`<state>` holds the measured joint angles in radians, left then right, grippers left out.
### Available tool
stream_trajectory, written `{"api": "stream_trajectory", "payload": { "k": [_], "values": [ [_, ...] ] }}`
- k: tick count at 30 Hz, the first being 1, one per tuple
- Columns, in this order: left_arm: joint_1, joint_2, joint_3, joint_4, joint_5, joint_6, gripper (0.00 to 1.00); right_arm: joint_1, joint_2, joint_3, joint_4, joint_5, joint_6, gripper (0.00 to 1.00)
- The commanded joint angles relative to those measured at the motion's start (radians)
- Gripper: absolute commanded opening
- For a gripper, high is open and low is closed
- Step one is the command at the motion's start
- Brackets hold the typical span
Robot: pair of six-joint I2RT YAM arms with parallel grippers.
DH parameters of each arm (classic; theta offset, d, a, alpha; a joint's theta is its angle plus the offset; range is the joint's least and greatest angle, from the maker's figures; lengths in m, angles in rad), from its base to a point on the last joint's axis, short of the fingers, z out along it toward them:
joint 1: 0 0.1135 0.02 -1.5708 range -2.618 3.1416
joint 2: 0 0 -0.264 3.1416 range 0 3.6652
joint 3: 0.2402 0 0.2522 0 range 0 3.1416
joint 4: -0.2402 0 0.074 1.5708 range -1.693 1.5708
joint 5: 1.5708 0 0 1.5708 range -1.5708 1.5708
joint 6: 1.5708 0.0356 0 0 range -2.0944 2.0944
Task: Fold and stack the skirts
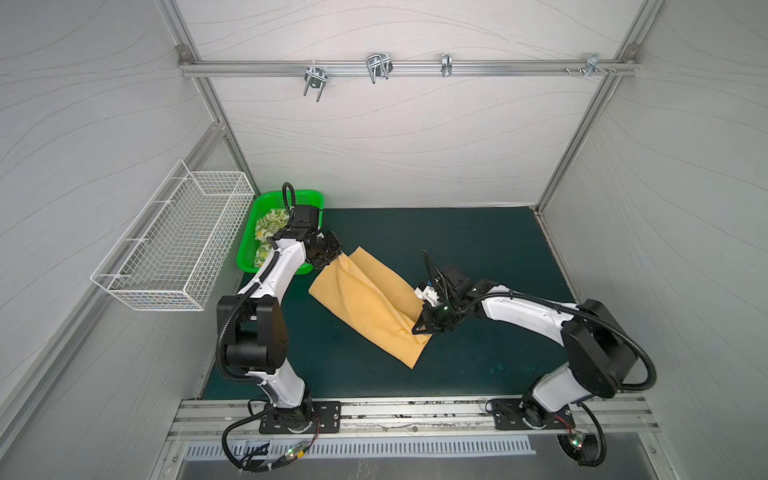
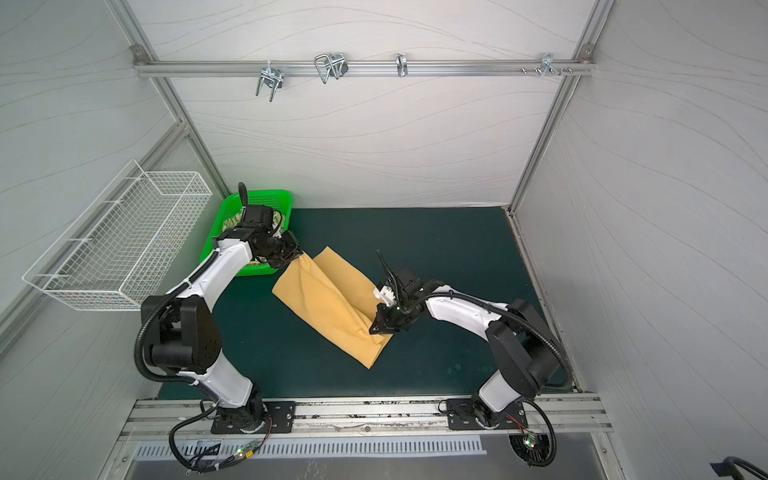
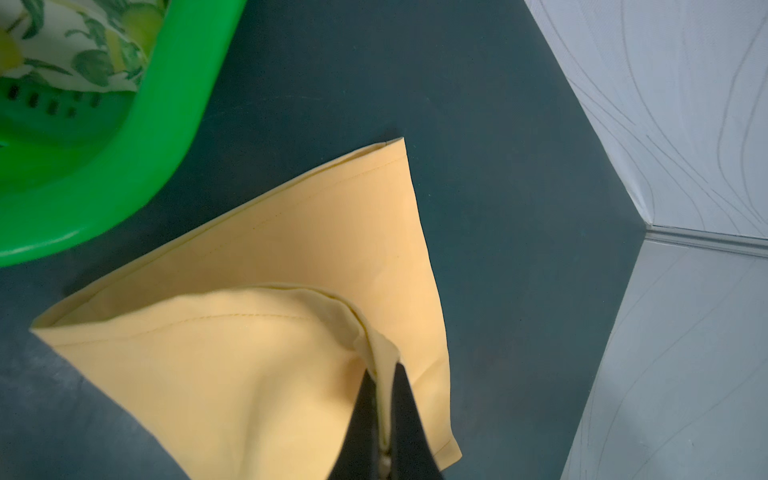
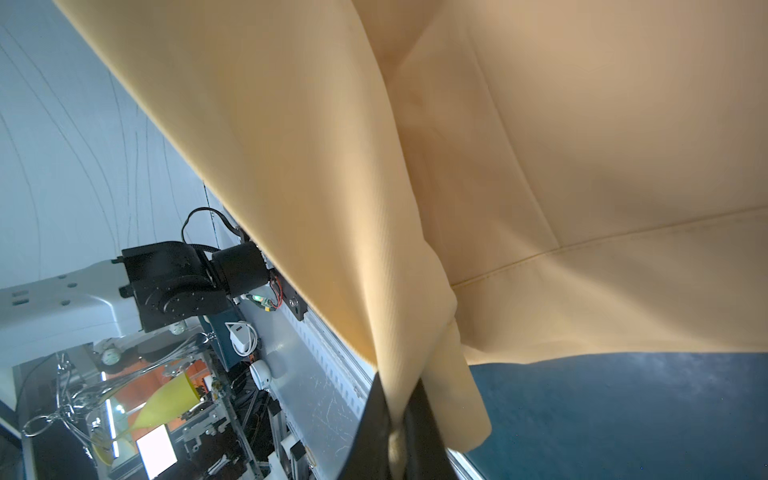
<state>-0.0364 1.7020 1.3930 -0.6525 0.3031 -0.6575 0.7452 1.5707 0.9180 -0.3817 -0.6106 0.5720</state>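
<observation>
At mid-frame, mustard-yellow skirt (image 1: 365, 303) pinched at both ends

Across the middle of both top views, the mustard-yellow skirt lies slantwise on the dark green mat (image 1: 498, 249), from upper left to lower right. At its upper-left end the left gripper (image 1: 332, 261) has its jaws closed tight on a raised bit of hem; the left wrist view shows cloth squeezed between the black fingers (image 3: 405, 415). At the lower-right end the right gripper (image 1: 419, 328) likewise pinches a bunched fold. Further left, the lemon-print skirt (image 1: 272, 218) sits crumpled in the green basket (image 1: 268, 195). A white wire basket (image 1: 174, 241) hangs on the wall at far left
</observation>
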Motion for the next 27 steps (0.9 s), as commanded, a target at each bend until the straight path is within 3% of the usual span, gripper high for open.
{"api": "stream_trajectory", "payload": {
  "k": [1,17,19,24,27],
  "values": [
    [-0.018,0.073,0.084,0.035,-0.030,-0.016,0.04,-0.033,0.031,0.031,0.016,-0.051,-0.034,0.06],
    [-0.065,0.321,0.283,0.010,-0.045,-0.015,0.13,-0.169,0.148,0.060,0.018,-0.066,-0.088,0.07],
    [-0.068,0.340,0.310,-0.004,-0.044,-0.011,0.20,-0.180,0.160,0.061,0.021,-0.067,-0.089,0.07],
    [-0.072,0.345,0.318,-0.012,-0.034,-0.016,0.58,-0.202,0.176,0.064,0.034,-0.065,-0.090,0.13],
    [-0.073,0.313,0.292,0.002,-0.031,-0.017,0.72,-0.214,0.179,0.074,0.035,-0.062,-0.089,0.14]
  ]
}}
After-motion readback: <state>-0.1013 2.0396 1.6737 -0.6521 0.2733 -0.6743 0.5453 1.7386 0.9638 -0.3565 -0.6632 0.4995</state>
